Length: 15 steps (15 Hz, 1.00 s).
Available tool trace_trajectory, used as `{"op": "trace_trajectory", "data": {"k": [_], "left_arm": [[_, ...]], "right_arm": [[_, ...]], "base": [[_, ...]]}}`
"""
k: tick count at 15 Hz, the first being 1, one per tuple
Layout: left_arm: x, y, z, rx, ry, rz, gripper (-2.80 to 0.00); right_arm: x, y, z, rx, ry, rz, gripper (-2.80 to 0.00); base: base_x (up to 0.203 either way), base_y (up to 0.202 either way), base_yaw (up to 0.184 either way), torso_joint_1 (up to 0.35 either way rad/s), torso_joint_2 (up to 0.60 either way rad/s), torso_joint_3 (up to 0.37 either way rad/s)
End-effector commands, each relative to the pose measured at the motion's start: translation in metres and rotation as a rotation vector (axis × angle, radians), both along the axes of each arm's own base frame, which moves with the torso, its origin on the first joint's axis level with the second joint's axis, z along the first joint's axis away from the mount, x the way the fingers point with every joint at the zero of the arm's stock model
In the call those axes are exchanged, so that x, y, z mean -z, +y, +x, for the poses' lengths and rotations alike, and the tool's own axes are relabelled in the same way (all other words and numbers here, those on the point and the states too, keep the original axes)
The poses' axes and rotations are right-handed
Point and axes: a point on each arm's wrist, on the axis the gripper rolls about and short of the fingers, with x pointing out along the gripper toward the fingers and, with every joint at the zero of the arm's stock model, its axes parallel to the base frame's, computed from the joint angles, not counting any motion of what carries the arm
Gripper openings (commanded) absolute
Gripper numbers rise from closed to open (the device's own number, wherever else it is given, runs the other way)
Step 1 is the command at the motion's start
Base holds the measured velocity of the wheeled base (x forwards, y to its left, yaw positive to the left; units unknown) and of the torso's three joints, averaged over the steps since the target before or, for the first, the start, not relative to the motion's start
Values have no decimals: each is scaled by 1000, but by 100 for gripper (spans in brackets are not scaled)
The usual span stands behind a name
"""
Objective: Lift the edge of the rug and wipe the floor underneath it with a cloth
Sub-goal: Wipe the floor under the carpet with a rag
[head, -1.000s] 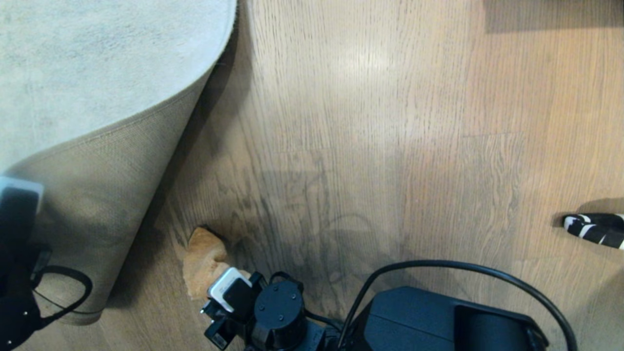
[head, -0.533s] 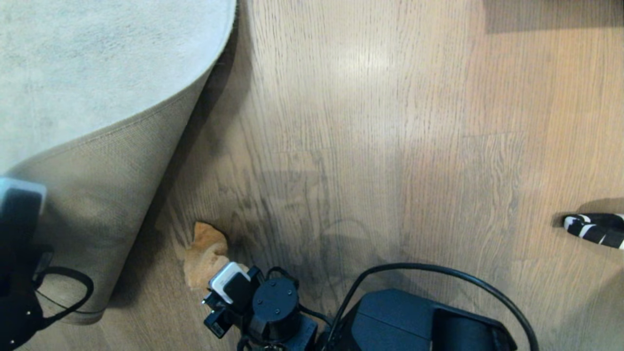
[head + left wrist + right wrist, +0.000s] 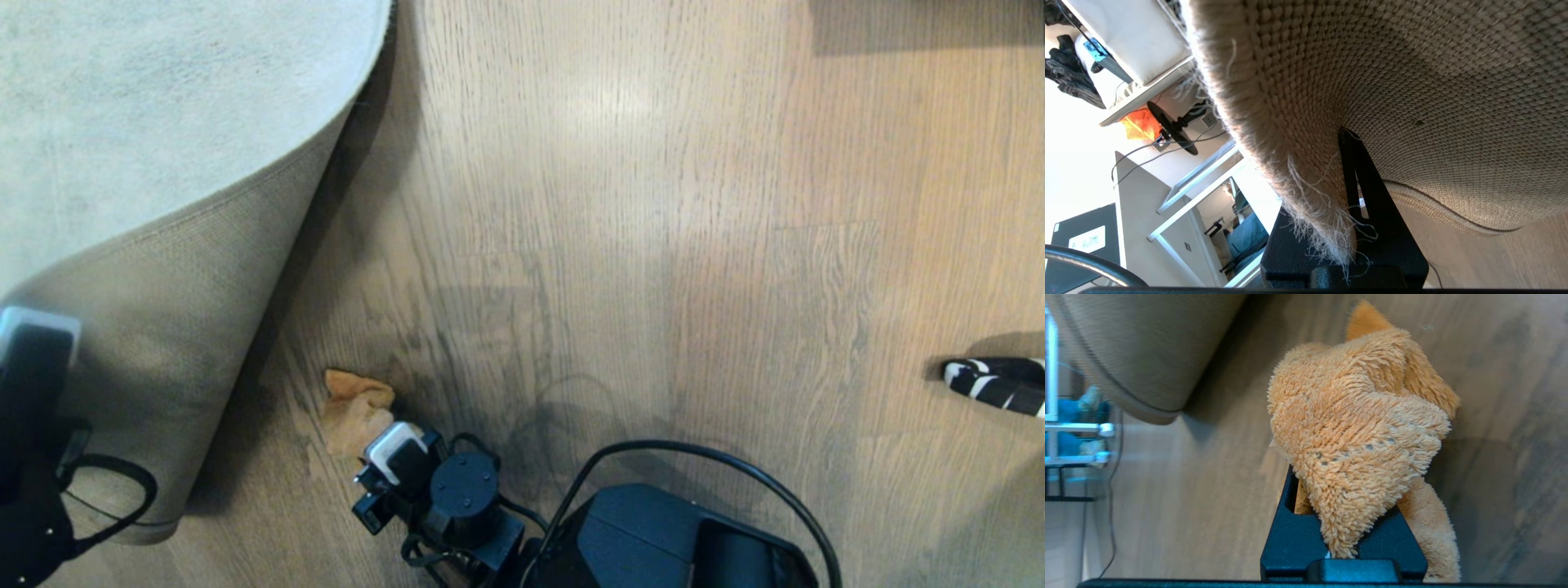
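The pale grey rug [image 3: 163, 106] lies at the upper left, its near corner lifted and curled so the tan woven backing [image 3: 180, 327] faces up. My left gripper [image 3: 1337, 171] is shut on the rug's frayed edge and holds it off the floor; the left arm [image 3: 33, 408] shows at the far left. The orange fuzzy cloth [image 3: 355, 412] is bunched on the brown wood floor [image 3: 612, 245] just right of the raised corner. My right gripper [image 3: 1343, 514] is shut on the cloth [image 3: 1363, 428], low over the floor, with the rug fold [image 3: 1147, 347] beside it.
A black-and-white striped object [image 3: 996, 384] lies at the right edge. A dark shadowed block [image 3: 922, 24] sits at the top right. My right arm's black body [image 3: 678, 539] and its looping cable [image 3: 718, 457] fill the near middle. Bare planks stretch between the rug and the striped object.
My right gripper has crept slightly forward and to the right on the floor, bunching the cloth shorter, while the arm's body swung left. The rug and left arm stayed still.
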Motion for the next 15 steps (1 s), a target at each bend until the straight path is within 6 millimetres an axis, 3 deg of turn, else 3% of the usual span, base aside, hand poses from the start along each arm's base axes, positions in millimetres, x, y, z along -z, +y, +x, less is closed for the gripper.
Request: {"op": "trace_trajectory", "data": {"k": [1,6,12,15], "left_arm": [[0,0,0,-4,1,2,-280],[0,0,0,-4,1,2,-280],[-1,0,-1,-5,-5,2,-280],[-1,0,-2,-5,-5,2,-280]], "right_arm": [[-2,-5,12,35,-12,23,-280],[-40,-33,61,148,-62,96,-280],[-98,-60,87,218,-115,166,-280],[-114,-76,98,252,-124,169,-280]], "base": [[0,0,0,0,0,0],[0,0,0,0,0,0],[0,0,0,0,0,0],[0,0,0,0,0,0]]}}
